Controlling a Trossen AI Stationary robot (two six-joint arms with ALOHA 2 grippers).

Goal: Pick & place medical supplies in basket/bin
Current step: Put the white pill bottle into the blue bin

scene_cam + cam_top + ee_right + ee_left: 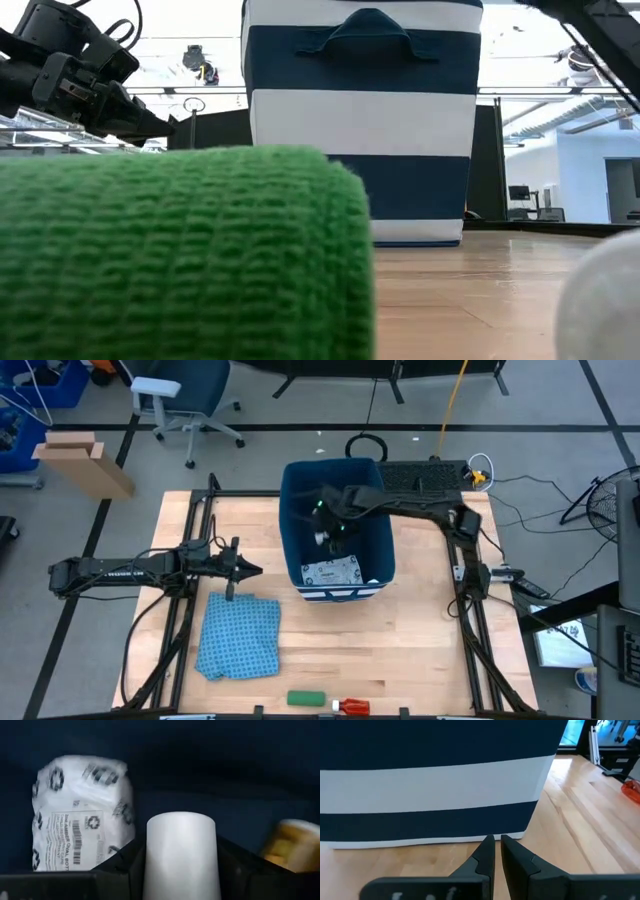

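We see right end effector (335, 525) inside blue bin (296, 490), frame centre, pinching white roll (181, 855) upright. Printed packet (331, 572) below it. Left end effector (240, 569) pressed together, nearer blue cloth and bin.

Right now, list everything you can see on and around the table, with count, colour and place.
Bin: one, dark blue with white stripes, table centre toward the far side.
Printed packet: one, white, inside the bin at its striped end.
White roll: one, white, between the right tool's fingers inside the bin.
Yellowish item: one, inside the bin, blurred.
Cloth: one, blue patterned, near left of table.
Green roll: one, near edge.
Red-orange item: one, beside the green roll.
Table: one, light wood.
Chair: one, beyond the table.
Left tool: dark, left of the bin, shut, empty.
Right tool: dark, inside the bin, holding the white roll.
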